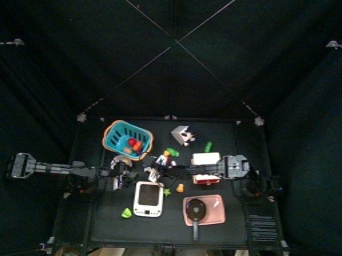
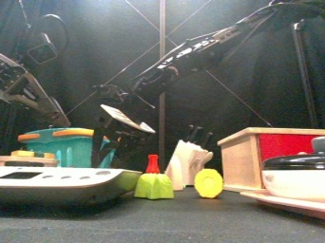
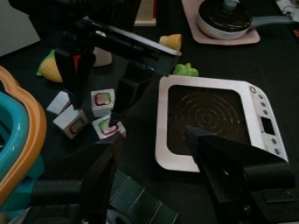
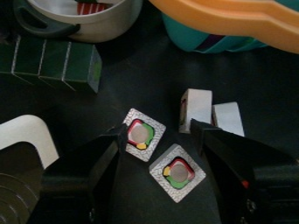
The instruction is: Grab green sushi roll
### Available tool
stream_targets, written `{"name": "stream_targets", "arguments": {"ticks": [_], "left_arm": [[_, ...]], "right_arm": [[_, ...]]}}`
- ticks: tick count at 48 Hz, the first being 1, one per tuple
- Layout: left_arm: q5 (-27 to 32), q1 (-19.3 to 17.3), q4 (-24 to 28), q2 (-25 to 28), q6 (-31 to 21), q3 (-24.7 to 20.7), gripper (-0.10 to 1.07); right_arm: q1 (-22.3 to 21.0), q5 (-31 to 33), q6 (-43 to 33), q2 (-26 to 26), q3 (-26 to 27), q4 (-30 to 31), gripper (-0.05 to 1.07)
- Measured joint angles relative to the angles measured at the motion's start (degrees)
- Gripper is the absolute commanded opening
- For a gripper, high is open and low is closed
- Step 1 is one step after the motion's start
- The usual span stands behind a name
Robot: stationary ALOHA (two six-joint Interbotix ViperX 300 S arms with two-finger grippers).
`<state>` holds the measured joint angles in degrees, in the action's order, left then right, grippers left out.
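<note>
The green sushi roll [image 4: 177,171] lies flat on the black table, a white square with a green centre, also seen in the left wrist view [image 3: 103,99]. Beside it is a second roll [image 4: 143,136] with red and green filling. My right gripper [image 4: 167,138] hangs just above both rolls, open, with one jaw on either side and nothing held. Two white pieces [image 4: 211,112] stand upright just beyond them. My left gripper [image 3: 140,156] is open and empty, a short way off over the white toy stove's [image 3: 216,109] edge.
A teal basket [image 1: 127,138] with an orange rim stands close behind the rolls. In the front view, a wooden box [image 2: 273,152] and a white pot with a black lid [image 2: 302,176] on a pink plate stand at the right. A green toy [image 2: 154,182] and a yellow disc [image 2: 208,182] lie near the front.
</note>
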<state>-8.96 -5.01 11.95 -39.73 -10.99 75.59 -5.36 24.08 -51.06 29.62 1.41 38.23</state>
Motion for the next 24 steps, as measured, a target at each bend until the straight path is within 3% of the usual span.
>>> {"name": "stream_targets", "arguments": {"ticks": [7,15,24], "left_arm": [[0.0,0.0,0.0,0.0,0.0,0.0,0.93],[0.0,0.09,0.0,0.0,0.0,-1.49,0.93],[2.64,3.34,-1.67,-0.18,-0.44,-5.8,0.93]], "right_arm": [[0.35,0.09,0.0,-0.53,0.0,0.0,0.91],[1.23,0.09,0.0,-4.83,-1.05,0.35,0.91],[2.64,0.09,-0.44,-9.14,-4.66,0.44,0.91]]}}
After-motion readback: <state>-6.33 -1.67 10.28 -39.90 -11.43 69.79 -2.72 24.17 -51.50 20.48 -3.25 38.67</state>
